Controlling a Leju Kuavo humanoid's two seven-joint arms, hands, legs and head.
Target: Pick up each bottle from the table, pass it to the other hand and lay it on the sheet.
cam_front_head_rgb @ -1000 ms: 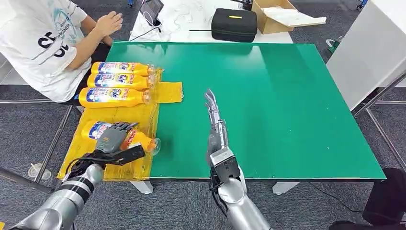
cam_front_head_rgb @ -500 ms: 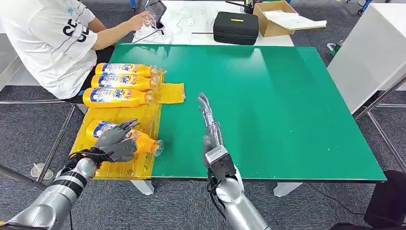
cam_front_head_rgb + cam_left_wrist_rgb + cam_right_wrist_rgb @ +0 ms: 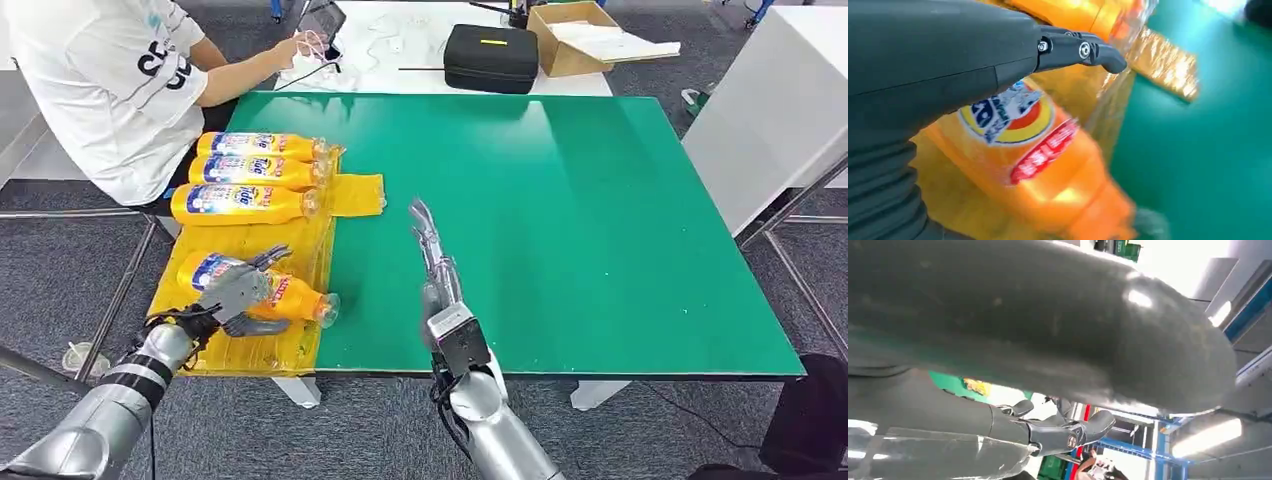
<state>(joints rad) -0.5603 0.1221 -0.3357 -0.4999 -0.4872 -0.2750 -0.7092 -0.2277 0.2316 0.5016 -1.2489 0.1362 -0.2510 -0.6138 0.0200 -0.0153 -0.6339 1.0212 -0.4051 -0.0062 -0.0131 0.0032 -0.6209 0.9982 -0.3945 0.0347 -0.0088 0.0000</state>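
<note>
left hand (image 3: 238,293) fingers spread, resting on fourth bottle (image 3: 285,296) lying on yellow sheet (image 3: 250,240) at 9 o'clock of surface (image 3: 600,200); right hand (image 3: 432,250) released, flat

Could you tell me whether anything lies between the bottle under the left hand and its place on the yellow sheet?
Nothing visible does. The bottle already lies on the yellow sheet, apart from the three bottles laid side by side farther up. The left hand is spread over it.
</note>
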